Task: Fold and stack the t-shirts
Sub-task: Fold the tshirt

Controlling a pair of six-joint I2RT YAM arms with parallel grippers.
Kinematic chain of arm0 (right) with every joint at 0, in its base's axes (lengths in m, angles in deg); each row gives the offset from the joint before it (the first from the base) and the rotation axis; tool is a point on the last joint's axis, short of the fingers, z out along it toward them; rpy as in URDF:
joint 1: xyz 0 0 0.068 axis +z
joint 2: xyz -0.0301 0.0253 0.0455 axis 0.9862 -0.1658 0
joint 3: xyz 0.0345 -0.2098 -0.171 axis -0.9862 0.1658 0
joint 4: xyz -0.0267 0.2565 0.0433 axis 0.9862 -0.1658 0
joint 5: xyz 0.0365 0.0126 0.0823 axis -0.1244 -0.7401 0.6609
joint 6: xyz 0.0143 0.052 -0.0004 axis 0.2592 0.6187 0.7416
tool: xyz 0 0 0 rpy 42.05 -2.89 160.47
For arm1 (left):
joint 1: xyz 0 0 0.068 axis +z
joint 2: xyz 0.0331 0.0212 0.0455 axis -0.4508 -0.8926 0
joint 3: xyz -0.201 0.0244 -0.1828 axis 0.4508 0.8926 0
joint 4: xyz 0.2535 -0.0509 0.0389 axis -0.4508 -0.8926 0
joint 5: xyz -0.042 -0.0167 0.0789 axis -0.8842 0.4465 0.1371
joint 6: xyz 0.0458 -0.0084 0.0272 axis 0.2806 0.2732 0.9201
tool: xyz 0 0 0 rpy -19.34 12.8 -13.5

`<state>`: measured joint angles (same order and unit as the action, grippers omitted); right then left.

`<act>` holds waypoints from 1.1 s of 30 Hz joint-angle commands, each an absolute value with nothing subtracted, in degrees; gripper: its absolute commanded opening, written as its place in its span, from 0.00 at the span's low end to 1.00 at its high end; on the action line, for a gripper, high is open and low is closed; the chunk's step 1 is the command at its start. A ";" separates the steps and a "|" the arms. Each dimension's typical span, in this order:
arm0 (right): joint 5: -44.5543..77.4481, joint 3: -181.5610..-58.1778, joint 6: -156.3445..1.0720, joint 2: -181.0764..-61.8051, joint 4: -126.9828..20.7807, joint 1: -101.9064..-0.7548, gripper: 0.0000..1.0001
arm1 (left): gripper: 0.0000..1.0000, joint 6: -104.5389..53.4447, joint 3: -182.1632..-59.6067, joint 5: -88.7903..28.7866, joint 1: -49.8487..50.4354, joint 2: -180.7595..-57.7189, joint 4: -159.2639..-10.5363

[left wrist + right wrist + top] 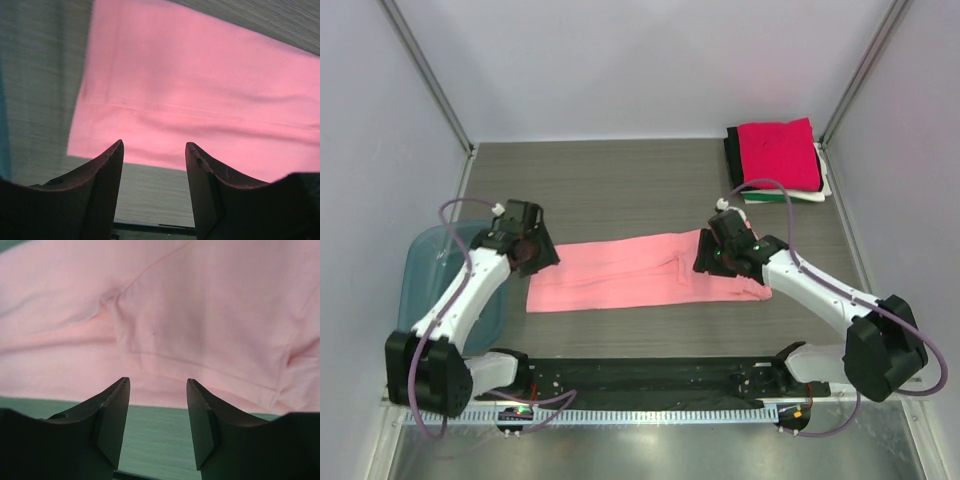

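Note:
A salmon-pink t-shirt (640, 272) lies flat as a long folded strip across the middle of the table, also filling the left wrist view (200, 90) and the right wrist view (175, 315). My left gripper (538, 256) hovers over the strip's left end, jaws open (154, 150) with the shirt's edge and table seen between them. My right gripper (712, 258) is over the right end by the sleeve, open (158, 385) and empty. At the back right stands a stack of folded t-shirts (778, 160), magenta-red on top, with black, white and green edges beneath.
A translucent blue plastic bin (425, 275) sits at the left table edge under the left arm. A black rail (650, 375) runs along the near edge between the arm bases. White enclosure walls close off the back and sides.

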<state>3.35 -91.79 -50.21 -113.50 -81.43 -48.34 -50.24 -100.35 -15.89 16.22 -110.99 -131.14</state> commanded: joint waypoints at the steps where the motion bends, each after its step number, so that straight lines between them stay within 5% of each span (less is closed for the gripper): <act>1: 0.72 -94.16 -47.89 -115.68 -80.81 -53.55 0.55 | 0.54 -51.15 -107.50 -14.19 9.75 -119.75 -127.43; 16: -1.13 -101.52 -47.36 -137.29 -80.10 -60.59 0.60 | 0.50 -51.85 -116.04 -8.65 5.96 -150.88 -128.22; 27: 7.65 -130.25 -51.93 -162.51 -83.87 -61.30 0.61 | 0.48 -63.96 -96.19 -17.43 1.93 -140.26 -121.82; 33: 16.17 -155.12 -53.86 -180.34 -87.65 -61.21 0.61 | 0.47 -79.05 -90.03 -27.44 -13.51 -136.03 -114.88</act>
<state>8.97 -149.55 -52.44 -171.25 -85.52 -61.39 -66.96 -95.74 -14.98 -5.65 -132.26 -116.04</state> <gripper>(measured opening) 0.607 0.476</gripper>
